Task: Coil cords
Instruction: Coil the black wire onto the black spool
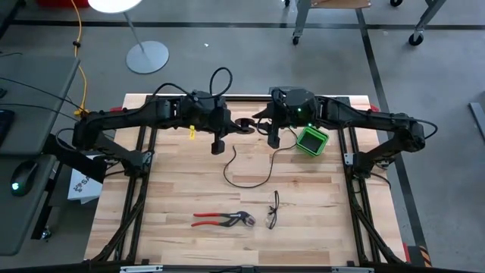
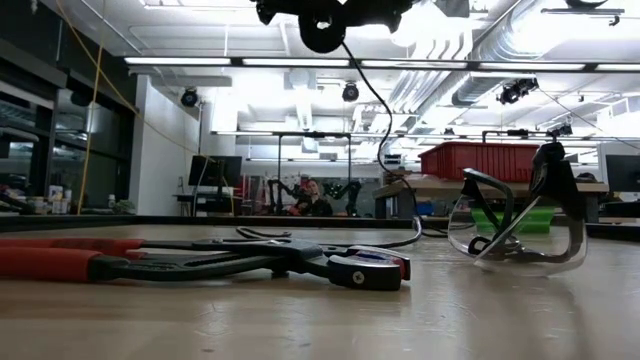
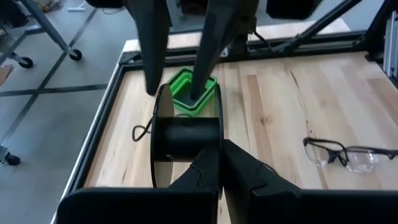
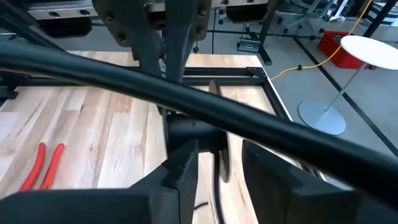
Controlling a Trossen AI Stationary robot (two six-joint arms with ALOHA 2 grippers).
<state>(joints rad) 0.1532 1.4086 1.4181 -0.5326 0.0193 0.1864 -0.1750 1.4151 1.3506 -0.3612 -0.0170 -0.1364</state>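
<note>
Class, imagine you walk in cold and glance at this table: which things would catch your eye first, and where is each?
First, the two dark arms meeting above the table's far middle, the left gripper shut on a black reel held in the air, the right gripper close beside it. A thin black cord trails from there onto the wood. Next come the bright green box at the right and the red-handled pliers beside clear safety glasses near the front.
</note>
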